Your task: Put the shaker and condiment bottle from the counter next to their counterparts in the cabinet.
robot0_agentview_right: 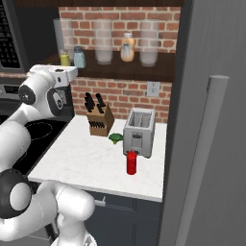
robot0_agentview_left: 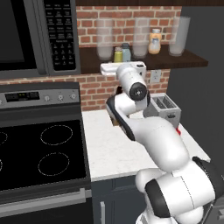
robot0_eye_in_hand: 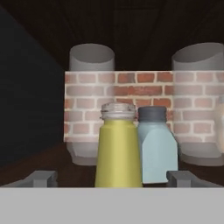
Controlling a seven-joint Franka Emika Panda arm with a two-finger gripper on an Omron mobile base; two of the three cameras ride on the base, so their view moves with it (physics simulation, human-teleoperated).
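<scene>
Yellow-green cylindrical shaker [robot0_eye_in_hand: 117, 151]: on dark wooden shelf [robot0_agentview_right: 129, 71], touching pale blue grey-capped shaker [robot0_eye_in_hand: 156, 146]; placed. Jaws spread open around it, released. Bright red condiment bottle [robot0_agentview_right: 131, 162]: on white marble counter [robot0_agentview_right: 86, 161], pending.

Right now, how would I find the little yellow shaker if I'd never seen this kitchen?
Look at the dark wooden shelf on the red brick wall, above the white counter. Near its stove end, two small shakers stand side by side. The shaker is the yellow-green one with a pale cap; the neighbour is pale blue with a grey cap.
</scene>
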